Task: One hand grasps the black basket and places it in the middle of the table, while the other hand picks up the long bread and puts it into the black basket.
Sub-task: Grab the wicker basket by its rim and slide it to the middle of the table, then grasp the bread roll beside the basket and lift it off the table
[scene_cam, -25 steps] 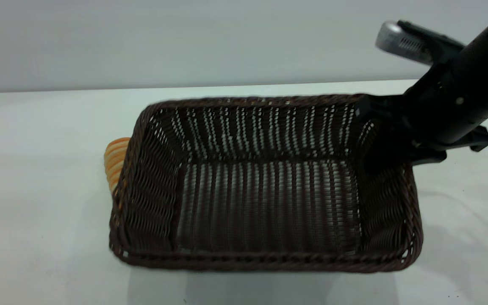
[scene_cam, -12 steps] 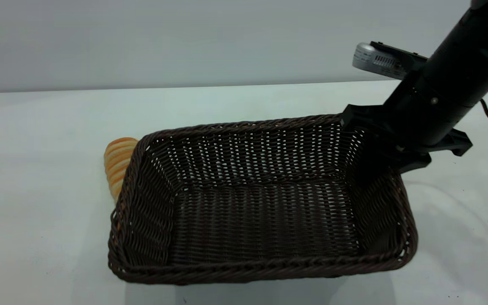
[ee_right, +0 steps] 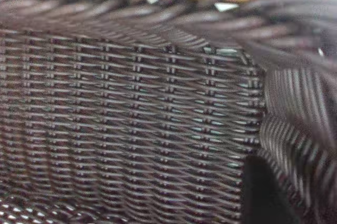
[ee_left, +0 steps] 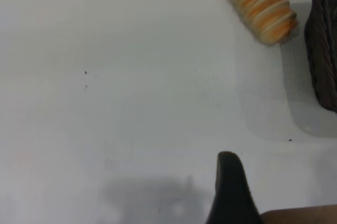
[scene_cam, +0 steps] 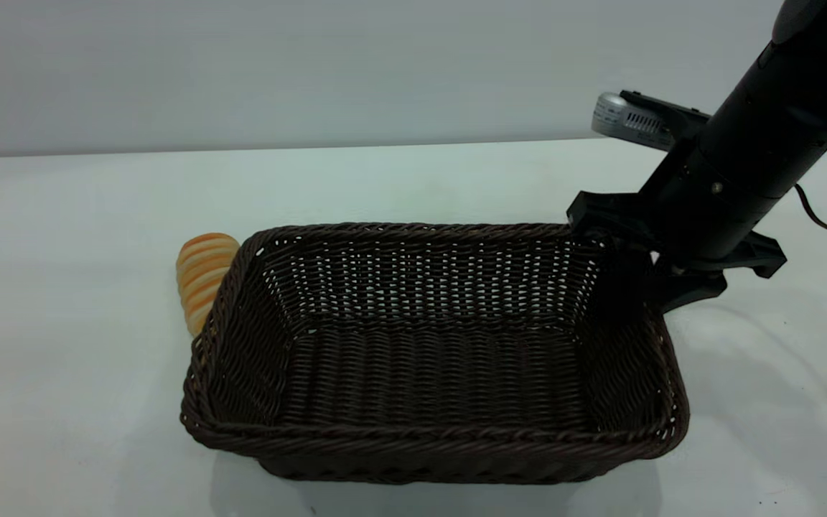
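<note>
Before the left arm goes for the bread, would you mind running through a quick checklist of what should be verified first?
1. Black basket sits flat on the table: ok, its base looks down.
2. Basket empty, room for the bread: ok.
3. Right gripper released from the basket's right rim: not ok, it is at that rim and still opening.
4. Long bread reachable: cannot tell; it lies on the table by the basket's left wall, close or touching.
5. Left gripper open and ready: cannot tell, only one fingertip shows, away from the bread.
6. Basket placed mid-table: cannot tell, the table's side edges are out of view.
</note>
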`<control>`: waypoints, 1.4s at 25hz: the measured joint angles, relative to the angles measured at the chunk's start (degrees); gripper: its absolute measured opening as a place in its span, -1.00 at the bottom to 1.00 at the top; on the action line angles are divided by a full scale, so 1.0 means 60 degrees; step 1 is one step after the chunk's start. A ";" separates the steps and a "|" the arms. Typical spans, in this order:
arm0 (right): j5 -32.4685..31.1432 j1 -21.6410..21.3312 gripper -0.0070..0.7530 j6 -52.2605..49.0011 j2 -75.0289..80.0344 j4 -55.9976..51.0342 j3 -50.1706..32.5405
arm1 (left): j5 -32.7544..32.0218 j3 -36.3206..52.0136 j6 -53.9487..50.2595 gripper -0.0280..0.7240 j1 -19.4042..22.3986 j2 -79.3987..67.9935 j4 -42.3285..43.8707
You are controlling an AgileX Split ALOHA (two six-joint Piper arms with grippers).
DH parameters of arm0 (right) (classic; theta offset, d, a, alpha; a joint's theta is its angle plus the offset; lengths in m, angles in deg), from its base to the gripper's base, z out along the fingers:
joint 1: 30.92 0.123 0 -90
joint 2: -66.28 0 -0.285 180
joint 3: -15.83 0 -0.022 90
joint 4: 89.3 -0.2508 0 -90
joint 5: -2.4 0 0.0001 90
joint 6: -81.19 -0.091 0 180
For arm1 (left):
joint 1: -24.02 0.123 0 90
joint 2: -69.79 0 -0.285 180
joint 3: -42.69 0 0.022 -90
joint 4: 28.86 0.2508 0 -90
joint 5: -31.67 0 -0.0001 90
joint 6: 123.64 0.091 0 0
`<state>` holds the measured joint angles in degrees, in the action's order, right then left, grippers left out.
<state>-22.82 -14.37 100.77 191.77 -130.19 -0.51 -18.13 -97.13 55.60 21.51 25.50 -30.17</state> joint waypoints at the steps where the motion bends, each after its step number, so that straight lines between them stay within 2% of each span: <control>1: 0.0000 -0.0011 -0.02 0.0000 0.0000 -0.0010 0.0000 | -0.0007 0.0000 0.0000 0.45 0.0000 0.0000 0.0000; 5: -0.0392 -0.0280 0.34 0.0011 -0.0088 -0.0047 0.0006 | -0.0007 0.0000 0.0000 0.45 0.0000 0.0000 0.0000; 8: -0.1300 -0.0790 0.45 0.0231 -0.0525 -0.0016 0.0084 | -0.0027 0.0000 0.0000 0.45 0.0000 0.0000 0.0058; 12: -0.2850 -0.1528 0.47 0.0940 -0.1591 0.0107 0.0432 | -0.0027 0.0000 -0.0014 0.45 0.0000 0.0000 0.0218; 15: -0.3607 -0.1859 0.47 0.1345 -0.2506 0.1050 0.0576 | -0.0034 0.0000 -0.0017 0.45 0.0000 -0.0034 0.0061; 21: -0.4820 -0.2036 0.47 -0.0412 -0.3989 0.4390 0.0576 | 0.0047 -0.0021 0.0354 0.45 0.0000 -0.1299 -0.0162; 25: -0.5890 -0.2036 0.48 -0.1172 -0.4974 0.5172 0.0520 | 0.0203 -0.0512 0.0422 0.45 0.0000 -0.2843 -0.0162; 28: -0.6304 -0.2036 0.48 -0.1248 -0.5743 0.5199 0.0243 | 0.0569 -0.1300 0.0431 0.45 0.0000 -0.4354 -0.0169; 35: -0.6408 -0.2036 0.48 -0.1269 -0.7255 0.5189 -0.0624 | 0.1795 -0.3363 -0.0105 0.45 0.0000 -0.8494 -0.0893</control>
<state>-61.27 -26.58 93.16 148.24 -99.06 -4.25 -7.36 -117.30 54.97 21.51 -25.46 -35.53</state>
